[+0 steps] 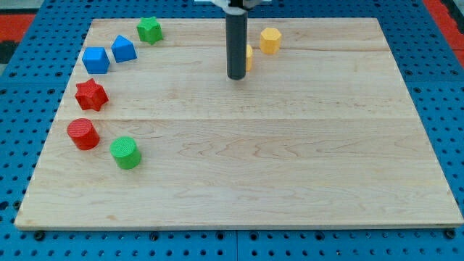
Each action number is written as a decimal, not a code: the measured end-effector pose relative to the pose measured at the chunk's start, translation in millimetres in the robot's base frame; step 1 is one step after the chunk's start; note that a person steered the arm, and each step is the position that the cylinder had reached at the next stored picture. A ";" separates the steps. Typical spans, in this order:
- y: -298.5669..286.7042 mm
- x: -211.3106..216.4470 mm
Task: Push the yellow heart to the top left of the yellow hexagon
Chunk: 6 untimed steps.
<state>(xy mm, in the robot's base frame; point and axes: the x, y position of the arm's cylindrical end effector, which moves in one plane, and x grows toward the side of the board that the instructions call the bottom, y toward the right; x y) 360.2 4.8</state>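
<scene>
Yellow heart (249,57) peeking from behind tip (236,77), sitting at seven o'clock of yellow hexagon (270,40). Still needing shifting toward eleven o'clock. Bare rod, no end effector jaws.

On your desk (239,181), my tip (236,77) sits near the view's top centre, touching the yellow heart (249,57) on its right. The yellow hexagon (270,40) lies just up-right of that. Well apart, six blocks curve down the left side.
</scene>
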 end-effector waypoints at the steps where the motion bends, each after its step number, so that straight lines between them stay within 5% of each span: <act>1: 14.8 -12.2; 4: 11.0 -111.8; 6: 48.7 -102.1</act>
